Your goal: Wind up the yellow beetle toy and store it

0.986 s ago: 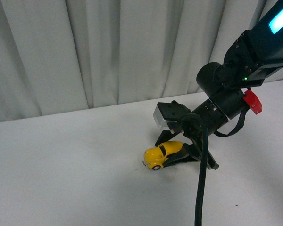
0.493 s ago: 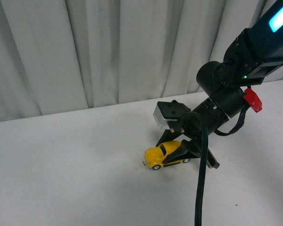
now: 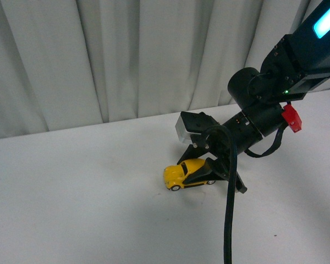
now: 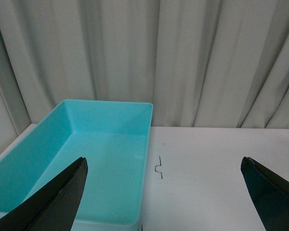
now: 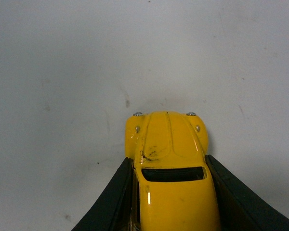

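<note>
Gripping yellow beetle toy — right hand closed on its sides | left hand spread wide

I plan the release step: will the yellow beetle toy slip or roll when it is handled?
Probably stiff and slippery: the yellow beetle toy looks hard and glossy, so it may slide in the right end effector. Its wheels seem to rest on the flat table, so it would likely roll if pushed or let go.
</note>
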`<move>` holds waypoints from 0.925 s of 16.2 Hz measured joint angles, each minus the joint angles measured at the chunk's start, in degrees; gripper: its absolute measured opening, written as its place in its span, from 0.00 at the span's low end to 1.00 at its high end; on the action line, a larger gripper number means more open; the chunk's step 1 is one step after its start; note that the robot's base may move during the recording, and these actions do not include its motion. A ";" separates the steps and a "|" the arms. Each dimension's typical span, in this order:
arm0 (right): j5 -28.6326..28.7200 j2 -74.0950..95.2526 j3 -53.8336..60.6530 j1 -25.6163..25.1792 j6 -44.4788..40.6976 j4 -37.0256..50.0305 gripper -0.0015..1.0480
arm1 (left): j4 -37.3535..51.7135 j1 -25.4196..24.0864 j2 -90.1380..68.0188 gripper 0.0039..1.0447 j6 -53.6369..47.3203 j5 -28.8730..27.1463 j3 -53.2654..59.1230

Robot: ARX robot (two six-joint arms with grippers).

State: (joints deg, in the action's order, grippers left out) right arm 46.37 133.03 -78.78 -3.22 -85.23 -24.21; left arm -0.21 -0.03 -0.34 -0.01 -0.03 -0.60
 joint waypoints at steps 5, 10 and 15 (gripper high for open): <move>1.09 -0.07 1.88 0.48 0.39 2.16 0.39 | 0.00 0.00 0.00 0.94 0.00 0.00 0.00; 3.87 -0.55 6.16 -6.01 0.07 4.57 0.38 | 0.00 0.00 0.00 0.94 0.00 0.00 0.00; 4.63 -0.90 8.41 -9.62 -1.51 5.57 0.38 | 0.00 0.00 0.00 0.94 0.00 0.00 0.00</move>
State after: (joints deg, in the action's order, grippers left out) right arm 51.00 132.14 -70.37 -12.84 -86.74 -18.63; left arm -0.21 -0.03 -0.34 -0.01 -0.03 -0.60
